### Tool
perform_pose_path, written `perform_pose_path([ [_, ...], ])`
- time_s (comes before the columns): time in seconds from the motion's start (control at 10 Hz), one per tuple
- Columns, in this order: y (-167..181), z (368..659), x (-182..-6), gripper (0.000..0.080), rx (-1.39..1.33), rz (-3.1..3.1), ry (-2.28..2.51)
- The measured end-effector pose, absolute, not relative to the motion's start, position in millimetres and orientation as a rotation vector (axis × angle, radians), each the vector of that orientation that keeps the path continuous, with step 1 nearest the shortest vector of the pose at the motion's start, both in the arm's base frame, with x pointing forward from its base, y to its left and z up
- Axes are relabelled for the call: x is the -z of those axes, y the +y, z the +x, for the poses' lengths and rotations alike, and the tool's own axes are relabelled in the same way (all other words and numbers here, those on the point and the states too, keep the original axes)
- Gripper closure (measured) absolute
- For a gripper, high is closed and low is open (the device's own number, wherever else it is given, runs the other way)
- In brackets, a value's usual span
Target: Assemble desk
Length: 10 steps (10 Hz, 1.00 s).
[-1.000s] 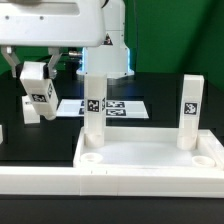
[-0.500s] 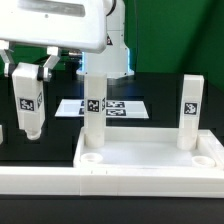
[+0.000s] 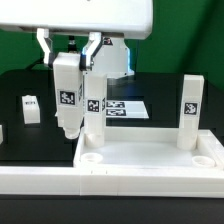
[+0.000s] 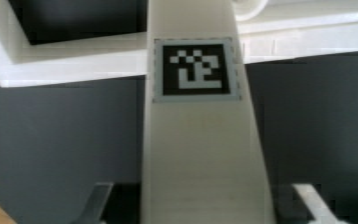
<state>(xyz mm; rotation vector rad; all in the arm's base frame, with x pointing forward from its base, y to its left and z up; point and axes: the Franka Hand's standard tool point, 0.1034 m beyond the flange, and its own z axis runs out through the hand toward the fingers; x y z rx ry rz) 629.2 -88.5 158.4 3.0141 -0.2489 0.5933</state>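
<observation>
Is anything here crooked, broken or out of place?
Nothing stands out. Two legs stand upright on the desk slab, the gripper holds a third leg upright, and a fourth leg sits on the table.

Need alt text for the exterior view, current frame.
The gripper holds a tagged white leg upright, beside the desk slab at the exterior view's left. A second leg and a third leg stand on the slab.

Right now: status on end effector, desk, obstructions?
End effector shut on a leg, held upright. Slab has two legs standing, near sockets empty. One stands close beside held leg.
</observation>
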Motion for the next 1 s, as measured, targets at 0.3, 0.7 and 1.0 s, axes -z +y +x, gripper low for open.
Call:
perform_pose_path([
  [0.3,-85,630,-157.6,0.0509,-0.592,3.017,-0.242],
  [0.7,5,643,-160.1,0.0509,-0.651,3.073,-0.312],
  [1.0,2,642,-159.3,0.0509,-0.647,3.069,-0.279],
])
